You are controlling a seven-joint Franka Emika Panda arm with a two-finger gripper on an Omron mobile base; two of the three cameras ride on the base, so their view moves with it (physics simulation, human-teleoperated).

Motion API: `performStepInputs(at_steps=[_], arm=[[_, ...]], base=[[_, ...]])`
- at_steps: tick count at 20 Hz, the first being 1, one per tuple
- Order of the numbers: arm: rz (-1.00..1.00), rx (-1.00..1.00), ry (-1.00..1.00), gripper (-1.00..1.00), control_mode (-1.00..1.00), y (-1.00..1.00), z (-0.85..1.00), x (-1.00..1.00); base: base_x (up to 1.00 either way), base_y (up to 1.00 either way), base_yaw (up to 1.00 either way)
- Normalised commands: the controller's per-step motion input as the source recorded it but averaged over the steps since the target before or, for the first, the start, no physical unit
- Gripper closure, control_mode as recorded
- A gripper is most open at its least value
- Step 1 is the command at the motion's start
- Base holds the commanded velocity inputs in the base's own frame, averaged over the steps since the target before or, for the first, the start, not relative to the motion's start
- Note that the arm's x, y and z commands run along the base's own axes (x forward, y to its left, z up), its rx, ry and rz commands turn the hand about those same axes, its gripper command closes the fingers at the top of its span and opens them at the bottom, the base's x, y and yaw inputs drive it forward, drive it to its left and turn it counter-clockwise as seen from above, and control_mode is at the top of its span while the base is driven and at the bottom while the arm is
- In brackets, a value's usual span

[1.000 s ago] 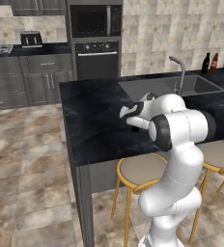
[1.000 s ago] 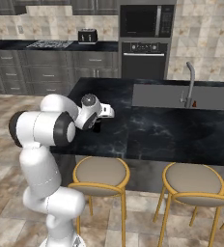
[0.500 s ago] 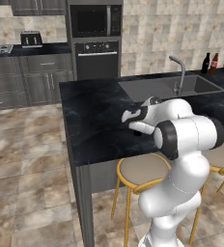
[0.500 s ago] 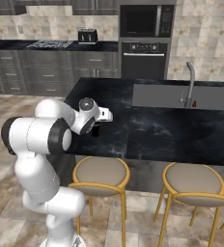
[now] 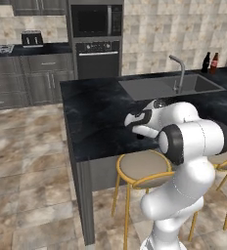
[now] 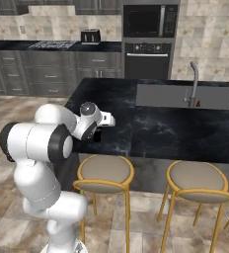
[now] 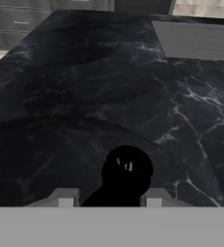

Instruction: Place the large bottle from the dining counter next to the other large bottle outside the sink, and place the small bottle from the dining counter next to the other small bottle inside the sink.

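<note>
Since the earlier frame my arm has folded lower over the counter's near edge. My two-finger gripper (image 7: 106, 198), low centre in the hand view, holds a short near-black bottle (image 7: 127, 170). It is held above the black marbled dining counter (image 5: 96, 114). Upper right, beyond the sink (image 5: 159, 87), stand a tall near-black bottle (image 5: 205, 62) and a brown red-labelled bottle (image 5: 214, 63).

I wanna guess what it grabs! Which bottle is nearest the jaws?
The small bottle, short and dark, held right between the jaws. The tall black bottle and the red-labelled bottle stand far away, past the sink.
</note>
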Motion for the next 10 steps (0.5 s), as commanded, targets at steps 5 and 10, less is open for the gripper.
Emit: performStepInputs(at_steps=[5,10], arm=[[0.00,0.00,0.00,1.00,1.00,0.00,0.00,0.00],[0.00,0.00,0.00,1.00,1.00,0.00,0.00,0.00]], base=[[-0.49,0.41,0.00],[-0.03,0.63,0.00]])
